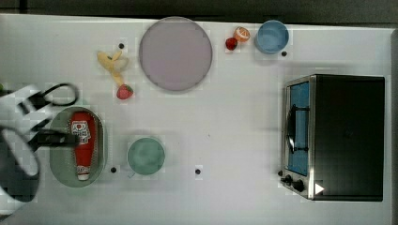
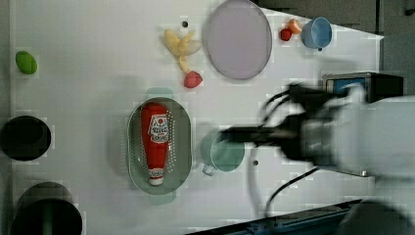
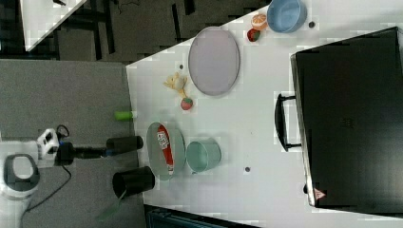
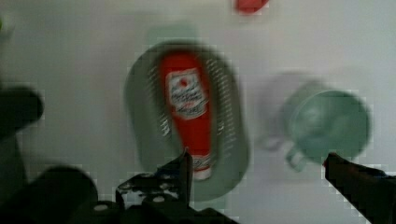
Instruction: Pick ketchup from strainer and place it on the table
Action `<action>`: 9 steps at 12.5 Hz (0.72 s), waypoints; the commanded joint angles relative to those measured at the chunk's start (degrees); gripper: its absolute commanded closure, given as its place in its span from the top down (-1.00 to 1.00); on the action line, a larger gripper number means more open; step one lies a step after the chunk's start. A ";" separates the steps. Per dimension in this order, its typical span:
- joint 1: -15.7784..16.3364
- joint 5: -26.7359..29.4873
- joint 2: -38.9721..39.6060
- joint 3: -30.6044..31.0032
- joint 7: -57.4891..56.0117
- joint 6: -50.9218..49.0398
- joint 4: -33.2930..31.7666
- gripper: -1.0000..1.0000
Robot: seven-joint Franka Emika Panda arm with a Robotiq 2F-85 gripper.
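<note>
1. Right, the ketchup [image 1: 84, 143] lies flat inside the strainer [image 1: 58, 166], lengthwise along it, white cap toward the top view's bottom edge, label facing up.
2. Over to the gripper [image 4: 257, 163]: in the wrist view its two dark fingers [image 4: 180, 175] stand wide apart with nothing between them, hanging above the cap end of the strainer.
3. Just beside the strainer, on the top view's right, sits the green cup [image 1: 146, 156], upright on the table [image 1: 234, 117].
4. Further from the strainer, toward the top view's top, a strawberry [image 1: 124, 92] rests just by the banana [image 1: 112, 63], and the lilac plate [image 1: 175, 53] sits beyond them.
5. Well apart from the strainer, on the top view's right, stands the toaster oven [image 1: 335, 136]; the blue bowl [image 1: 272, 36] sits near the table's far edge.
</note>
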 commanded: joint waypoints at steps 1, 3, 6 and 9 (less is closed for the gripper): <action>1.23 -0.85 1.73 1.47 2.84 4.45 -3.17 1.00; 2.47 -3.91 4.58 1.87 5.82 10.88 -6.36 1.00; 3.75 -11.15 9.79 1.83 8.61 20.34 -10.87 1.00; 3.95 -17.05 16.65 1.65 11.87 27.64 -12.12 1.00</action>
